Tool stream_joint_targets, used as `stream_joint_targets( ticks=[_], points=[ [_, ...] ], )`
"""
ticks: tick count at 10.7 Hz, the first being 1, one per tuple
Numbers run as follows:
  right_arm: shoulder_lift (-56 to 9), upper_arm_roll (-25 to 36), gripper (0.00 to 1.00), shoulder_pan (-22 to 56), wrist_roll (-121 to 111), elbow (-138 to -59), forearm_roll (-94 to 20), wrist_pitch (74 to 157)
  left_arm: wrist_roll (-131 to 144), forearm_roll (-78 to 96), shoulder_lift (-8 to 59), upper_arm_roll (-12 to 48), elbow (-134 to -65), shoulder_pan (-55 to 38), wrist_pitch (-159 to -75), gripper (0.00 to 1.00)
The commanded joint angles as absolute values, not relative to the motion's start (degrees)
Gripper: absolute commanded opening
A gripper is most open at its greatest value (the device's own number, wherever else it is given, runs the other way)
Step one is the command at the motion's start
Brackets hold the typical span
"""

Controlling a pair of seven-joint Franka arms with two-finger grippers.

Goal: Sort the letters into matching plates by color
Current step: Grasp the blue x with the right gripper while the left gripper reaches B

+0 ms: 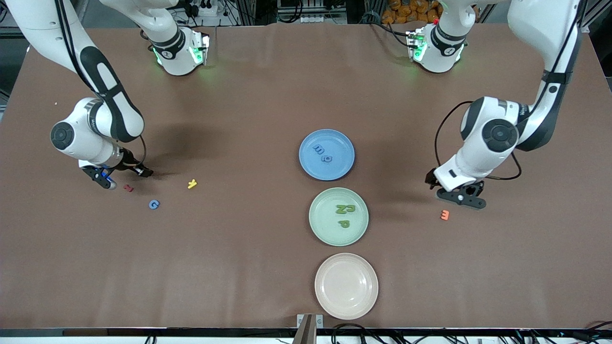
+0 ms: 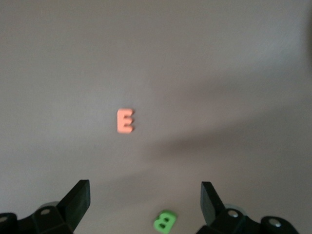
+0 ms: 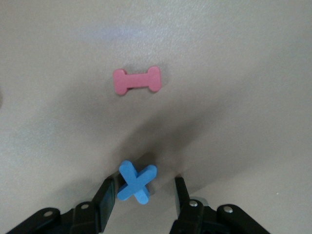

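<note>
My right gripper [image 1: 106,180] is low over the table at the right arm's end. Its fingers stand open around a blue X letter [image 3: 136,182]; one finger [image 3: 108,195] touches the X and the other stands apart from it. A red I-shaped letter [image 3: 137,80] lies close by. My left gripper [image 2: 145,195] hangs open and holds nothing. A green B letter [image 2: 165,222] lies on the table between its fingers. The blue plate [image 1: 342,143] holds two blue letters [image 1: 323,153]. The mint green plate [image 1: 325,224] holds green letters [image 1: 344,209].
A blue G [image 1: 153,204], a yellow Y [image 1: 192,183] and the red letter [image 1: 128,188] lie near the right gripper. An orange E [image 1: 445,215] lies beside the left gripper. An empty cream-pink plate [image 1: 346,285] sits nearest the front camera.
</note>
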State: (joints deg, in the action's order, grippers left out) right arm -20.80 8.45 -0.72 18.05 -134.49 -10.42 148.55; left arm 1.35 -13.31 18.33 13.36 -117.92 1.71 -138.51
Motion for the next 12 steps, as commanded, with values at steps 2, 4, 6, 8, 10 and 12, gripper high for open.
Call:
stream_joint_targets(
  ticks=[2,4,6,8,10,12],
  points=[
    [-20.7,8.0,0.57,-3.3,14.8,-135.4,-11.5,150.8,-1.1,-13.8,15.6,20.2,-125.3,8.3,-143.9,1.0],
    [-21.4,7.9,0.56,-3.2,14.8,-135.4,-11.5,151.7,-1.1,-13.8,15.3,21.1,-129.9,8.3,-149.6,1.0],
    [-22.1,7.6,0.5,-3.2,14.8,-135.4,-11.5,152.9,-2.1,-14.5,15.3,21.1,-135.0,8.6,-155.8,1.0],
    [-22.4,7.6,0.35,-3.1,14.8,-135.4,-11.6,153.2,-8.3,-14.6,15.4,21.2,-136.8,12.3,-157.0,1.0],
    [-22.5,6.8,0.23,-3.2,14.8,-135.3,-11.7,153.2,-12.8,-14.6,15.0,21.4,-138.3,14.4,-157.0,1.0],
    [-22.7,6.5,0.2,-3.2,14.9,-135.2,-11.8,154.0,-14.4,-14.6,15.3,21.4,-139.0,14.4,-157.0,1.0]
  ],
)
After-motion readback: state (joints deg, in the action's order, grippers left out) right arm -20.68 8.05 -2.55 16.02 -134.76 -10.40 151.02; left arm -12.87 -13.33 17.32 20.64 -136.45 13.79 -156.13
